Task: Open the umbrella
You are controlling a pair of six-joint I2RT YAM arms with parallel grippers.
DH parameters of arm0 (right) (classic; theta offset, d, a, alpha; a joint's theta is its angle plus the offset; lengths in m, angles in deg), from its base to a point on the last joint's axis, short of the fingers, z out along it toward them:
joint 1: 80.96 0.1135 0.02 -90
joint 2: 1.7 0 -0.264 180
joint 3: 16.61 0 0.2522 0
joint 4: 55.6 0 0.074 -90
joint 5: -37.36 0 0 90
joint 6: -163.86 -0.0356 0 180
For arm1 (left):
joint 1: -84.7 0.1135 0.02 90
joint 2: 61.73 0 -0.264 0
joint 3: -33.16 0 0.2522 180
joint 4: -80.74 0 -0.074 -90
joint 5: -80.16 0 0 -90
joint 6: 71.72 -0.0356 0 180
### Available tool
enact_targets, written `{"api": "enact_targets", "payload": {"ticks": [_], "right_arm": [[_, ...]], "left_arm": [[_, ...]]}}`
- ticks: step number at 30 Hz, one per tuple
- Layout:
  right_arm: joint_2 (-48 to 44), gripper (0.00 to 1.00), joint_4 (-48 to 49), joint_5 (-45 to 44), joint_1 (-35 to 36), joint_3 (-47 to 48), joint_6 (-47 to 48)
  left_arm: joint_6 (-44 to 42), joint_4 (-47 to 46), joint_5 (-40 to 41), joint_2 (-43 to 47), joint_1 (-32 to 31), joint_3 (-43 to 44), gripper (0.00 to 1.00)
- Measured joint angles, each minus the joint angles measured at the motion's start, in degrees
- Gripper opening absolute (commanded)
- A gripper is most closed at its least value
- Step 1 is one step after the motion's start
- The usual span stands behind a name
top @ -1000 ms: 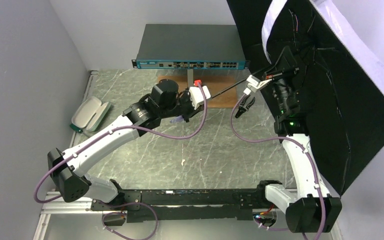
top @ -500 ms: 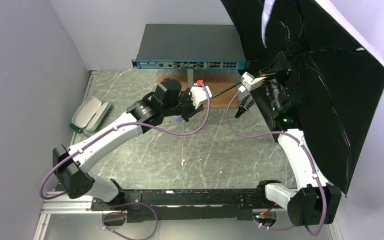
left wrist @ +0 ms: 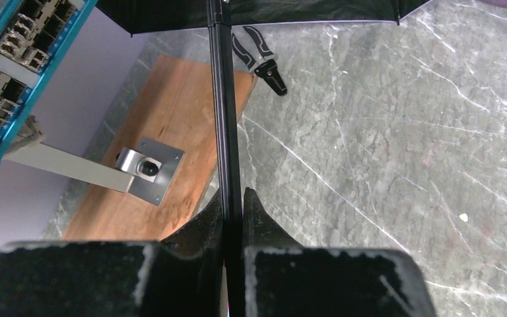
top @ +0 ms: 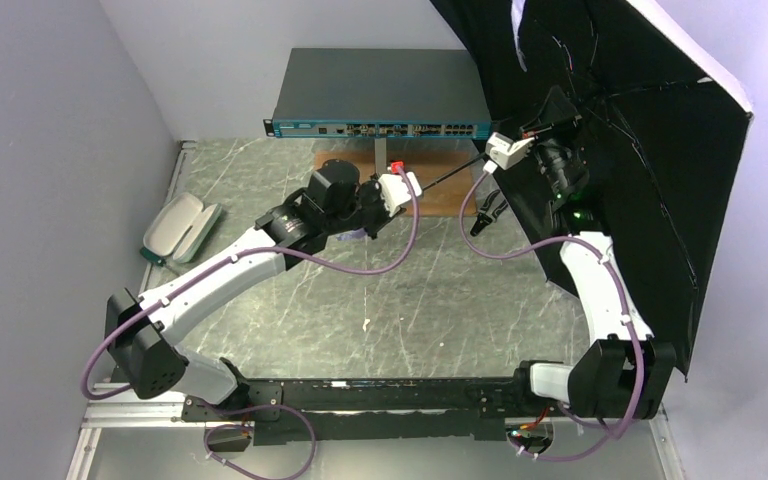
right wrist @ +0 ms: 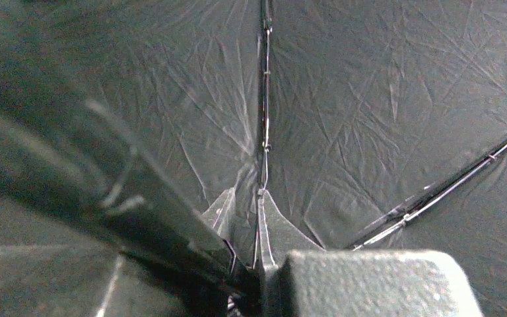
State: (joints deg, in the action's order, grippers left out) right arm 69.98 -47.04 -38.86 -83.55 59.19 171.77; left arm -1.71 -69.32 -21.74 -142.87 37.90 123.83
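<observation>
The umbrella (top: pixel 650 170) stands open at the right, its black lining facing me and a pale lavender-white edge along its rim. Its thin dark shaft (top: pixel 450 178) runs from the canopy to my left gripper (top: pixel 410 187). In the left wrist view the left gripper (left wrist: pixel 232 198) is shut on the shaft (left wrist: pixel 223 99). The lavender handle (top: pixel 356 234) pokes out below that wrist. My right gripper (top: pixel 545 125) is inside the canopy near the hub. In the right wrist view it (right wrist: pixel 257 205) is shut on the dark shaft.
A pale grey-green oval case (top: pixel 180 228) lies at the left wall. A network switch (top: pixel 380 95) stands at the back. In front of it are a wooden board (left wrist: pixel 165 172) with a metal bracket (left wrist: pixel 148 170) and a black hand tool (top: pixel 487 212). Walls stand close on both sides.
The canopy has swung, its lower rim still behind the right arm. My right gripper has shifted slightly toward the back. The left gripper has kept its hold on the shaft.
</observation>
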Motion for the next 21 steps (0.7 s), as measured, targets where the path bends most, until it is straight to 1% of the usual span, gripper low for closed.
{"api": "enact_targets", "payload": {"ticks": [6, 11, 12, 15, 17, 18, 19, 21], "right_arm": [[0.7, 0.04, -1.4, 7.5, -2.1, 2.0, 0.0], [-0.9, 0.03, -3.3, 7.6, -2.9, 1.9, -0.1], [-1.5, 0.05, -3.5, 7.3, -2.9, 1.7, -0.1], [-4.7, 0.28, -3.8, 5.2, -2.9, -0.3, -0.4], [-7.5, 0.39, -3.8, 2.7, -2.7, -2.5, -0.9], [-8.4, 0.42, -3.6, 1.3, -2.5, -3.4, -1.0], [-9.8, 0.45, -3.2, -2.4, -2.9, -4.6, -1.0], [-11.8, 0.45, -3.7, -6.0, -2.1, -6.8, -1.5]], "left_arm": [[-1.8, -1.0, -2.0, 0.7, 1.5, -0.9, 0.00], [-2.0, -1.8, -3.2, 0.7, 1.5, -0.7, 0.00], [-2.0, -1.2, -3.5, 0.7, 1.5, -0.1, 0.00], [-2.1, 0.7, -4.9, 0.7, 1.5, 1.4, 0.00], [-2.2, 1.7, -6.4, 0.7, 1.3, 2.0, 0.00], [-2.0, 2.4, -6.6, 0.7, 0.9, 2.1, 0.00], [-1.6, 4.0, -7.1, 0.9, 0.9, 2.0, 0.00], [-1.4, 5.2, -7.5, 0.8, 0.9, 2.5, 0.00]]}}
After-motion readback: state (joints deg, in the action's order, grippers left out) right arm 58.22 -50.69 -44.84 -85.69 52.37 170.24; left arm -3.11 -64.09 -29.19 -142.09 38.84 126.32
